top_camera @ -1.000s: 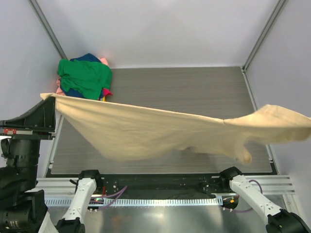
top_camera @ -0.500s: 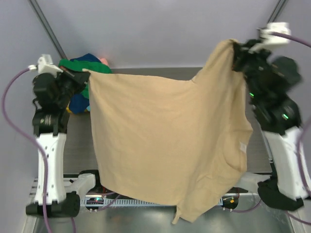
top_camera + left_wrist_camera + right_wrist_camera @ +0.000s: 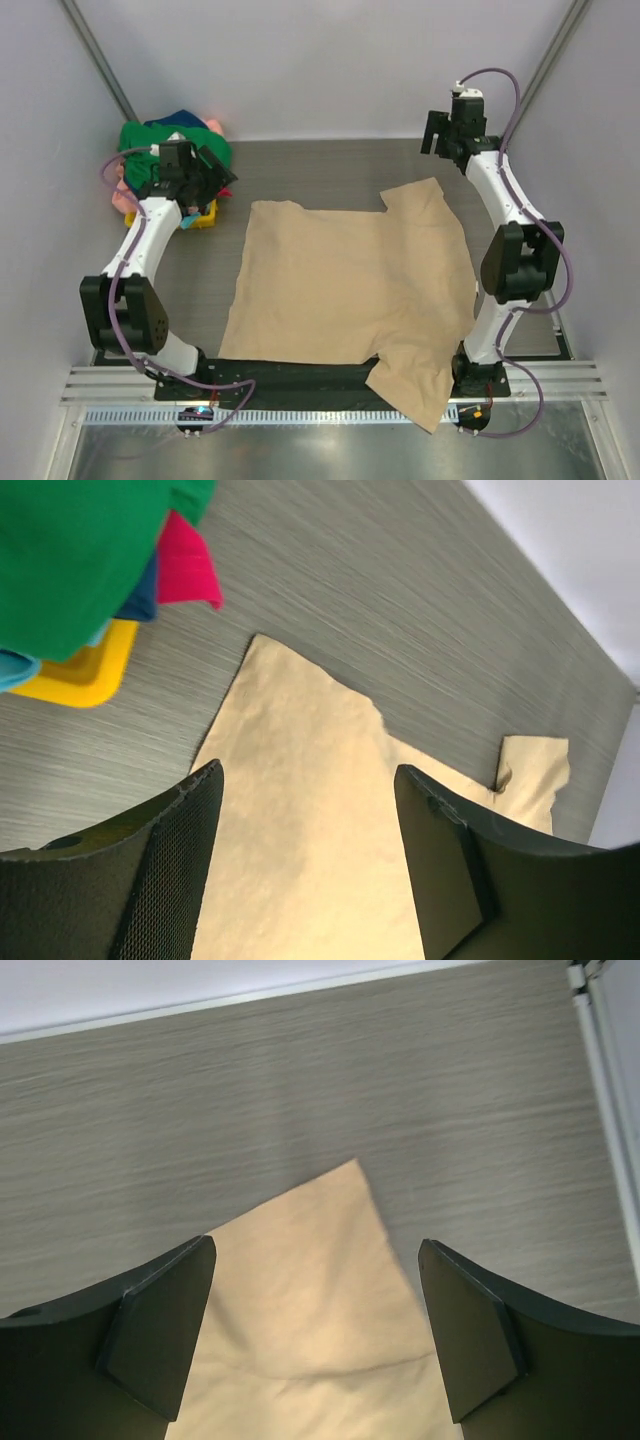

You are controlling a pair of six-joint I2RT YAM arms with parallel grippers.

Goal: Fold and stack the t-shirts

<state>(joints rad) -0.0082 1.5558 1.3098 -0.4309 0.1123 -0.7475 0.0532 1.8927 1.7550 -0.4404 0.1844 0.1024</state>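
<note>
A tan t-shirt [image 3: 345, 290] lies spread flat on the table, and one part [image 3: 415, 390] hangs over the near edge. My left gripper [image 3: 215, 183] hovers open beside its back left corner; in the left wrist view the gripper [image 3: 308, 772] has tan cloth [image 3: 300, 890] far below it. My right gripper [image 3: 445, 140] stands open above the back right corner [image 3: 320, 1300], with nothing between its fingers [image 3: 160, 1320]. More t-shirts sit heaped at the back left: green [image 3: 175, 150], navy and pink [image 3: 185, 570].
The heap rests on a small yellow basket [image 3: 90, 670] in the back left corner, close to my left gripper. Grey walls and metal posts enclose the table [image 3: 330, 170]. A metal rail [image 3: 300, 415] runs along the near edge by the arm bases.
Both grippers held the tan shirt stretched in the air; they have opened and let it go. It now lies flat on the table, with both arms over its back corners.
</note>
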